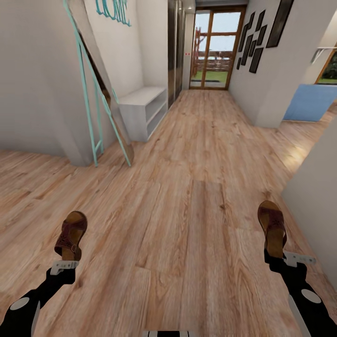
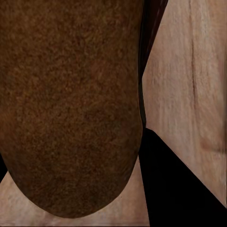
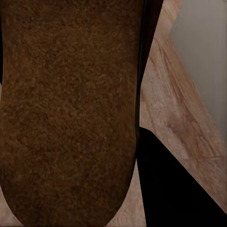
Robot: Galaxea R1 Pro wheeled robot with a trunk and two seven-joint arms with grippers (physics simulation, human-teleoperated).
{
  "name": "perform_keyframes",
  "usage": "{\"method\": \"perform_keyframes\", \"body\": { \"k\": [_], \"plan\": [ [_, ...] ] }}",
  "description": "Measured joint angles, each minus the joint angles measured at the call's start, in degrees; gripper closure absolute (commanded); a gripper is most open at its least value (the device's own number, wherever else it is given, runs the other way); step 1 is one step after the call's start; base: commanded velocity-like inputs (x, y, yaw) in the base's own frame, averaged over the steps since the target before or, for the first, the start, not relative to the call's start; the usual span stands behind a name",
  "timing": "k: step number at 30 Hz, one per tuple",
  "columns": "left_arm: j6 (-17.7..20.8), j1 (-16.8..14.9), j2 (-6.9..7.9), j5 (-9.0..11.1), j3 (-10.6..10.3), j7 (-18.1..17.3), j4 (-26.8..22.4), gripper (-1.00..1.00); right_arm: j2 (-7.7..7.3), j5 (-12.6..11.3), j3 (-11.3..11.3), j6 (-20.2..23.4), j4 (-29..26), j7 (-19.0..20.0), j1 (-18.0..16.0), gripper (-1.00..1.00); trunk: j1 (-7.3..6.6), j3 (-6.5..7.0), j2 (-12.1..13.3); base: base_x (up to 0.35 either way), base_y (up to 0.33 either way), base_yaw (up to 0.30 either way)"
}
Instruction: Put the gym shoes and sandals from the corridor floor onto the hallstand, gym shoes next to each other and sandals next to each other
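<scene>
Nearest in the head view, the left gripper carries one sandal by its heel end, toe pointing away down the corridor. The right gripper carries the other sandal the same way. Both are held above the wood floor; the fingers themselves are hidden under the soles, so how wide they stand cannot be read, only that each has a sandal in its hold.

The head view shows the sandals' dark brown straps and footbeds from above. The left wrist view shows the rough brown footbed at the left sandal's heel end, very close, with floor planks beside it. The right wrist view shows the other footbed likewise, with floor and a strip of pale wall past it.

Farther on, at the left, a leaning mirror with a teal frame stands against the wall corner. Just beyond it a low pale-grey shelf bench sits along the left wall. Above it, teal letters on the wall are cut off at the top and seem to read "HOME". Dark picture frames hang on the right wall, and a glazed wooden door closes the far end.
</scene>
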Motion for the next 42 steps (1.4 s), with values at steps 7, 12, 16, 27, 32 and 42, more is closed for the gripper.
{"method": "perform_keyframes", "body": {
  "k": [7, 12, 16, 27, 32, 42],
  "plan": [
    [0.00, 0.00, 0.00, 0.05, 0.06, 0.00, 0.00, 1.00, 0.00, 0.00, 0.03, 0.00, 0.06, 0.00, 0.00, 1.00, 0.00, 0.48, 0.00, -0.256, -0.200, 0.184],
    [0.01, 0.00, 0.01, 0.09, 0.11, -0.01, -0.01, 1.00, 0.00, 0.00, 0.05, -0.01, 0.07, 0.00, 0.00, 1.00, 0.01, 0.82, 0.00, -0.283, -0.147, 0.184],
    [0.02, -0.02, 0.01, 0.09, 0.12, -0.02, -0.03, 1.00, 0.00, 0.00, 0.05, -0.03, 0.08, 0.00, 0.00, 1.00, 0.01, 1.10, 0.00, -0.319, -0.062, 0.184],
    [0.10, 0.00, 0.01, 0.09, 0.20, -0.04, -0.11, 1.00, 0.00, -0.01, 0.06, -0.04, 0.10, -0.01, -0.01, 1.00, 0.01, 1.85, 0.00, -0.338, 0.030, 0.184],
    [0.12, 0.00, 0.01, 0.09, 0.22, -0.05, -0.14, 1.00, 0.00, -0.01, 0.03, -0.05, 0.17, 0.00, -0.01, 1.00, 0.01, 2.20, 0.00, -0.320, 0.159, 0.184],
    [0.04, 0.00, 0.00, 0.09, 0.13, -0.02, -0.11, 1.00, 0.00, -0.01, 0.05, -0.03, 0.09, -0.01, 0.00, 1.00, 0.01, 2.88, 0.00, -0.311, 0.095, 0.184]
  ]
}}
